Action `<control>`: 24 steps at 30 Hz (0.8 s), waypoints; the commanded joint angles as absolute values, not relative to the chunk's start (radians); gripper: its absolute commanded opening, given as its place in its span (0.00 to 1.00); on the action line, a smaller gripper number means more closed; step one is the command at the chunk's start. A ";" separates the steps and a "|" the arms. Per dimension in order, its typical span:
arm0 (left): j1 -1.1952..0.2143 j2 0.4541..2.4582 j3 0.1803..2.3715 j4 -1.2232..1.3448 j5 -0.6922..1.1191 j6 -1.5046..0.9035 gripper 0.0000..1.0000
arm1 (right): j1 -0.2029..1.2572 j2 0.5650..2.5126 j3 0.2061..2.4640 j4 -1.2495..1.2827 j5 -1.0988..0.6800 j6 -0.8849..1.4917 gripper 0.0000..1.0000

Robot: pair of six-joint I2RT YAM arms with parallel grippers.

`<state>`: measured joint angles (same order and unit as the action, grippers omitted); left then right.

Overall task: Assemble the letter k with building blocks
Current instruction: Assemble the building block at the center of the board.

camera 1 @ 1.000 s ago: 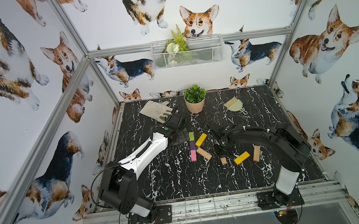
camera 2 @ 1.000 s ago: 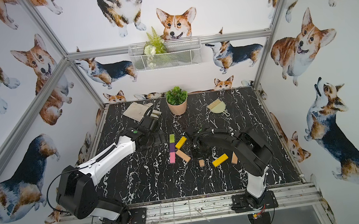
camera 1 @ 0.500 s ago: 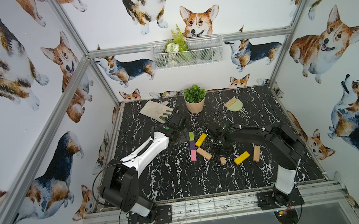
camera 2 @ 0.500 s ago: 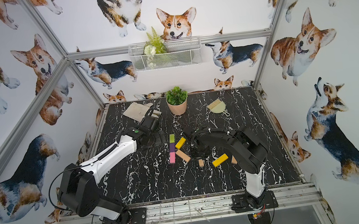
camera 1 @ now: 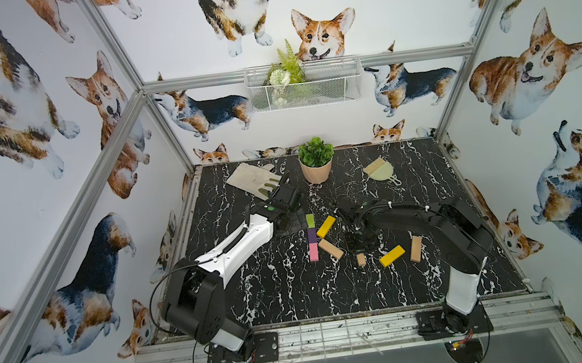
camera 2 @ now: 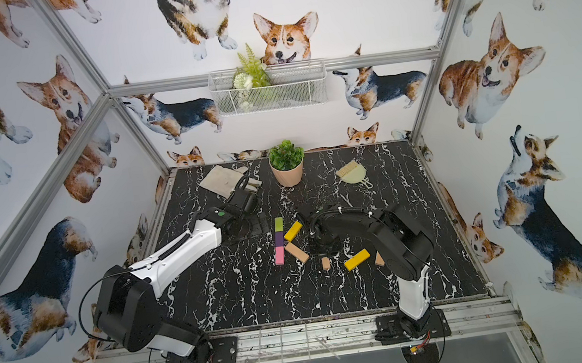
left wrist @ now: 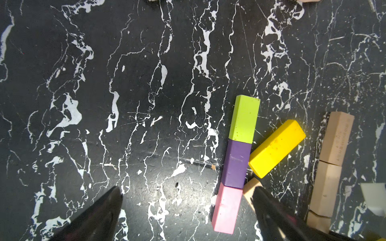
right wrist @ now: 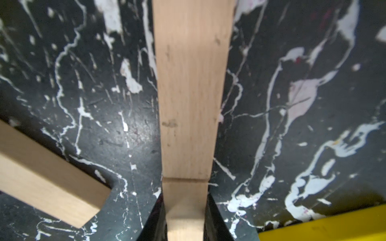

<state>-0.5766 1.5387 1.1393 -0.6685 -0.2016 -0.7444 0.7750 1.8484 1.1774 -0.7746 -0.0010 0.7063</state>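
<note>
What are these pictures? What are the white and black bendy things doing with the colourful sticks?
They are a robot's left arm and right arm, standing at a black marble table. Each ends in a gripper, like two fingers. The two big pictures look down from above, through two cameras side by side. The close-ups come from small cameras on the wrists. A lime green block, purple block and pink block lie in a line, with a yellow block and a tan block slanting off it, like a letter K. Spare blocks, a potted plant, a glove and a brush with dustpan lie around. The left gripper is open and empty. The right gripper pinches a wooden block.
</note>
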 commanded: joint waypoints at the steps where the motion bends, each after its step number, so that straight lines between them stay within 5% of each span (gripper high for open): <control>1: -0.575 1.537 1.137 -0.661 -0.202 -0.758 1.00 | 0.766 1.857 1.175 -0.749 0.054 0.717 0.23; 24: -0.576 1.534 1.131 -0.660 -0.200 -0.757 1.00 | 0.763 1.848 1.185 -0.753 0.039 0.733 0.44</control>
<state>-0.5766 1.5375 1.1332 -0.6662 -0.1959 -0.7448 0.7658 1.8496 1.1835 -0.7635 -0.0006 0.7113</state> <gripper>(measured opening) 0.999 0.427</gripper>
